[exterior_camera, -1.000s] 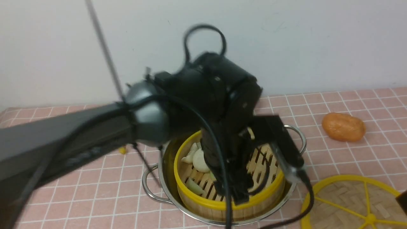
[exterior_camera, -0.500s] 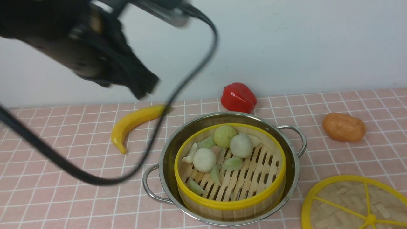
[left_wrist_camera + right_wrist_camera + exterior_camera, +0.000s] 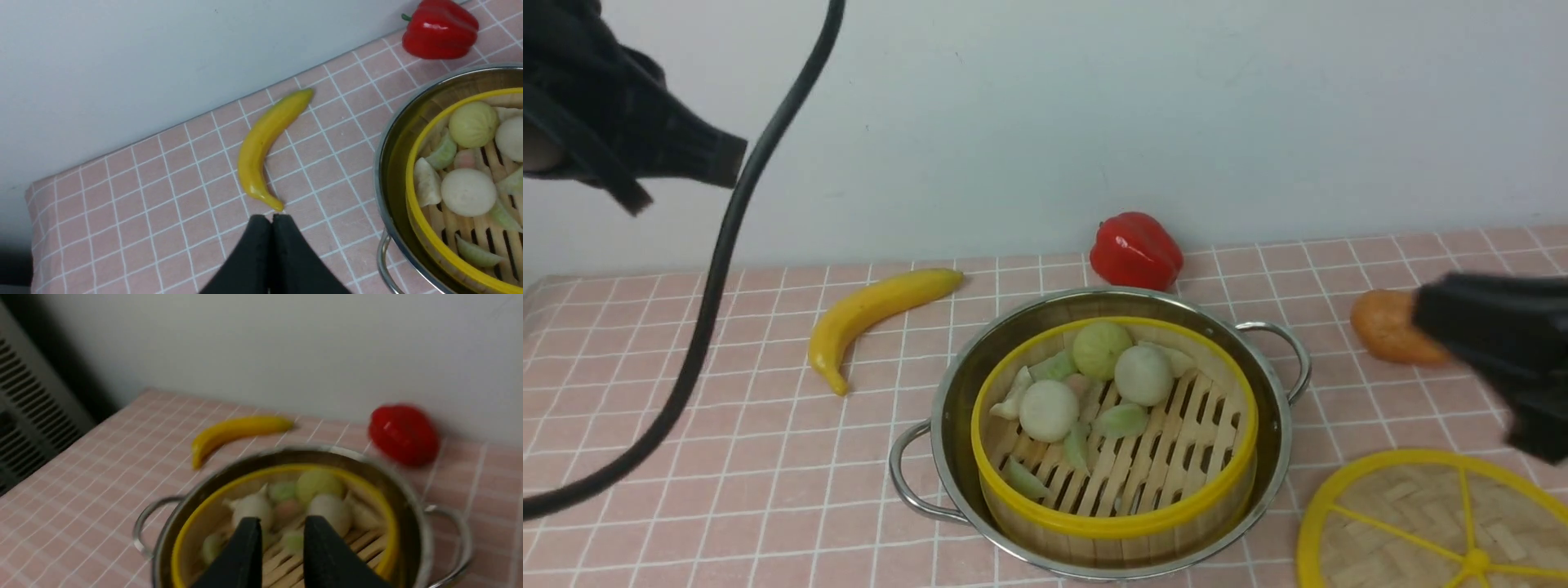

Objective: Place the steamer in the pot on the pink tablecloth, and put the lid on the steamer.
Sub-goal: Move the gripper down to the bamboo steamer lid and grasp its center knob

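1. Sitting inside the stainless-steel pot (image 3: pixel 1276 441), the bamboo steamer (image 3: pixel 1115 536) is uncovered and holds pale and green food pieces.
2. The pot rests on the pink tablecloth (image 3: pixel 792 474).
3. The woven lid (image 3: pixel 1405 510) lies flat on the cloth, right of the pot.
4. The left jaws are closed together, holding nothing.
5. The right jaws stand partly apart, a narrow gap between their tips, gripping nothing.

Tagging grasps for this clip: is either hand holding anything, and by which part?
Nothing is held: the left hand is closed empty, the right hand open and empty.
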Tool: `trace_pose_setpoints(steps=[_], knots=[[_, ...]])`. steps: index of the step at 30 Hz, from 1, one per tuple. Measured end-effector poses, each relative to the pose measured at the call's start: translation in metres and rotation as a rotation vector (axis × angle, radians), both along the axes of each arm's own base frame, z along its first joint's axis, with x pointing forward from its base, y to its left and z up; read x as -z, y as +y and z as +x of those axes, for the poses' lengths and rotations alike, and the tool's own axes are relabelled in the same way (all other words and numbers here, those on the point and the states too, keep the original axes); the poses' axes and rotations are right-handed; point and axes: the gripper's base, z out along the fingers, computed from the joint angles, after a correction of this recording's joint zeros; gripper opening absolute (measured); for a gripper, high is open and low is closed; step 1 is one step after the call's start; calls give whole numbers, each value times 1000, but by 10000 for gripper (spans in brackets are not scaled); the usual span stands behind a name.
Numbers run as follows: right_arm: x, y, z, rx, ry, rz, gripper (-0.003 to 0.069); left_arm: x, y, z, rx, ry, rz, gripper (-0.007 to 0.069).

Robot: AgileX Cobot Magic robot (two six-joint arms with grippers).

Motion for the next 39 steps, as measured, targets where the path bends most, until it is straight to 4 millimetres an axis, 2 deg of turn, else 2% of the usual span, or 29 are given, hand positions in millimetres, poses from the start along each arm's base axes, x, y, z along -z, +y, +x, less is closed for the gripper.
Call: trace_pose_setpoints(steps=[3, 5, 10, 15, 17, 19, 20, 22, 24, 27, 31, 34, 37, 38, 39], knots=[[14, 11, 19, -95, 131, 12, 171, 13, 11, -2, -34, -46, -24, -19], [17, 13, 27, -108, 156, 9, 171, 25, 23, -3, -89, -51, -43, -19], [18, 12, 35, -89, 120, -40, 171, 47, 37, -9, -129, -32, -70, -19], [19, 0, 45, 41, 39, -149, 171, 60, 39, -16, -119, -34, -76, -18], [20, -6, 49, 95, 16, -186, 171, 60, 39, -17, -119, -38, -77, -15], [21, -29, 60, 270, -36, -308, 171, 57, 39, -20, -115, -61, -83, -12], [21, -29, 60, 270, -37, -307, 171, 57, 39, -20, -115, -62, -83, -12], [22, -45, 65, 364, -55, -381, 171, 54, 39, -22, -114, -75, -88, -8], [23, -48, 65, 367, -52, -387, 171, 54, 40, -23, -114, -77, -89, -8], [38, -45, 59, 291, -4, -372, 173, 54, 39, -23, -111, -80, -87, -8], [50, -38, 56, 253, 92, -262, 174, 53, 38, -22, -103, -95, -99, -8], [54, -46, 58, 389, 162, -187, 174, 52, 38, -21, -95, -101, -99, -8], [53, -65, 62, 561, 107, -326, 176, 52, 38, -21, -92, -100, -99, -8], [53, -66, 62, 570, 100, -344, 176, 52, 38, -22, -93, -99, -99, -8], [51, -79, 63, 668, 58, -454, 178, 52, 38, -22, -91, -99, -97, -5]])
